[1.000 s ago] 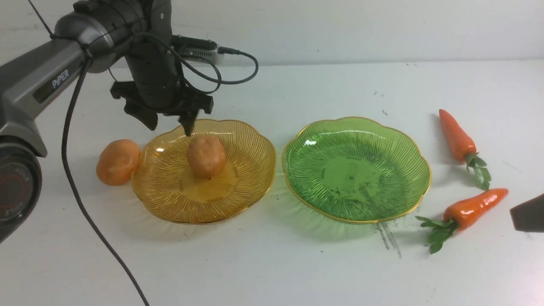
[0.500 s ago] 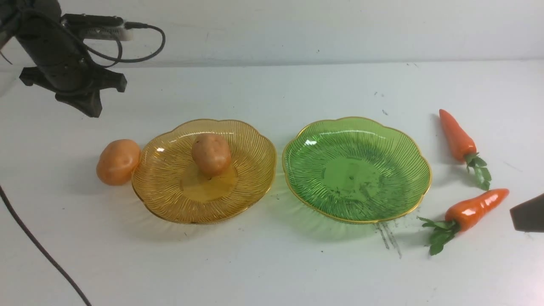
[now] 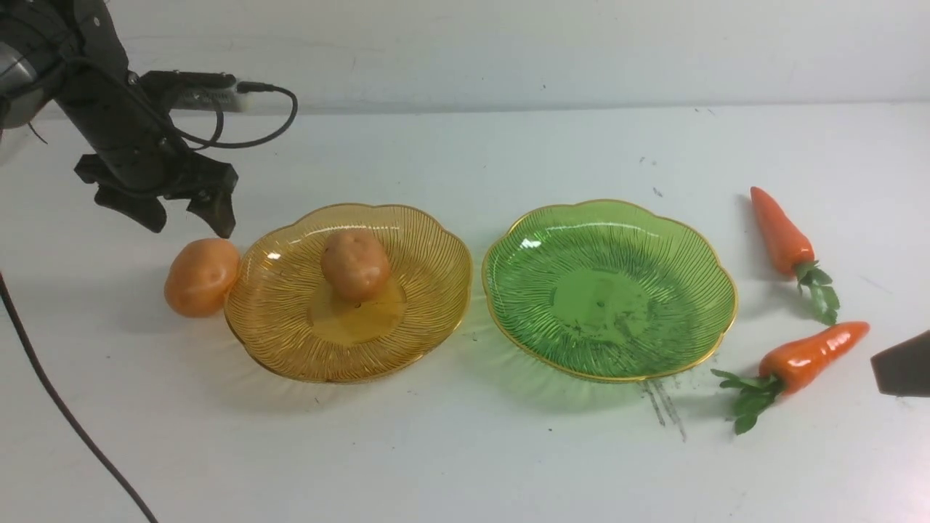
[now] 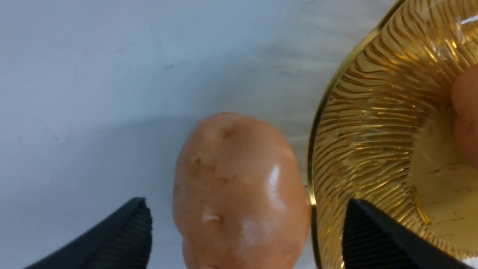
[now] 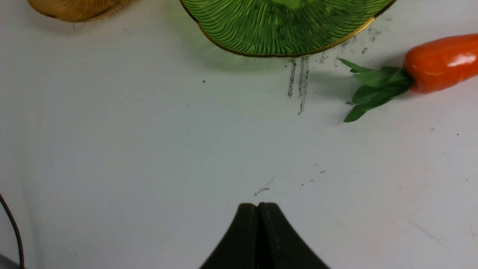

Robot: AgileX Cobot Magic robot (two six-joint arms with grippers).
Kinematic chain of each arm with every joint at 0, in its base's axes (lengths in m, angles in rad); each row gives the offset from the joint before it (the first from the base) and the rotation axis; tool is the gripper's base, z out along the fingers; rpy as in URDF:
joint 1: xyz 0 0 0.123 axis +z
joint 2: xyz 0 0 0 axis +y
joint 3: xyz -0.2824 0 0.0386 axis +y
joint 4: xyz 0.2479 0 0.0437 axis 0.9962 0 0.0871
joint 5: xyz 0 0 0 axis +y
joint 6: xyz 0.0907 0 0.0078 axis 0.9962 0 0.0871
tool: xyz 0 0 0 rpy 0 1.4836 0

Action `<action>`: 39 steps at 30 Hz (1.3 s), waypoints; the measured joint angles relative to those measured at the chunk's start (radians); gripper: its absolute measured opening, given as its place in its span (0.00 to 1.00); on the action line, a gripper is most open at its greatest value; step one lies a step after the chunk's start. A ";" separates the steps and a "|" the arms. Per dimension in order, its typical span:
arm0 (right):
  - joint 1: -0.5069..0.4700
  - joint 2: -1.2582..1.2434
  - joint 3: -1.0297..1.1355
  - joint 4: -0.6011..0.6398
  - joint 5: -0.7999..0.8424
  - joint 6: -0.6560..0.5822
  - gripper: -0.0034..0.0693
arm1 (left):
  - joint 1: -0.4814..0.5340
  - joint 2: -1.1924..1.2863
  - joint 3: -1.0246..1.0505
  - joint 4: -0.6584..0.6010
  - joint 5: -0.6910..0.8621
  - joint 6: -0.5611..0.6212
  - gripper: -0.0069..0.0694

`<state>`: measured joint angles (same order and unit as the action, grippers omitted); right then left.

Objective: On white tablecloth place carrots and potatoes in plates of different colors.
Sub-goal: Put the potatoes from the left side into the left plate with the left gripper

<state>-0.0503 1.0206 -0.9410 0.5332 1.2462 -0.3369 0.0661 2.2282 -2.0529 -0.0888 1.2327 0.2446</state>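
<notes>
On the white tablecloth (image 3: 465, 450) stand an amber plate (image 3: 290, 334) and a green plate (image 3: 610, 290). One potato (image 3: 354, 264) rests in the amber plate. The other potato (image 3: 201, 276) lies on the cloth, touching that plate's left rim. My left gripper (image 3: 190, 221) hovers open just above and behind it. In the left wrist view the potato (image 4: 239, 186) sits between the spread fingers (image 4: 127, 235), and one finger overhangs the plate (image 4: 373, 123). Two carrots (image 3: 781, 231) (image 3: 814, 356) lie right of the green plate. My right gripper (image 5: 257, 205) is shut and empty over bare cloth.
A dark cable (image 3: 65, 414) trails across the front left of the cloth. Grey scratch marks (image 3: 665, 407) sit in front of the green plate. The right gripper's tip (image 3: 901, 363) shows at the right edge, close to the nearer carrot.
My left gripper went from above the amber plate out to the far left, then came back down over the loose potato with its jaws spread. The potato in the plate rocked slightly.
</notes>
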 joint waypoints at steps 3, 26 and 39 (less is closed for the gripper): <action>0.000 0.000 0.000 0.003 0.000 0.000 0.03 | 0.000 0.017 0.000 -0.003 0.000 0.000 0.99; 0.000 0.000 0.000 0.017 0.000 0.003 0.03 | 0.000 0.101 0.000 0.075 -0.006 -0.090 0.88; 0.000 0.000 0.000 0.018 0.000 0.005 0.03 | -0.017 -0.083 0.001 0.017 -0.005 -0.131 0.88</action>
<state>-0.0503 1.0206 -0.9410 0.5515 1.2462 -0.3322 0.0496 2.1453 -2.0515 -0.0723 1.2279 0.1136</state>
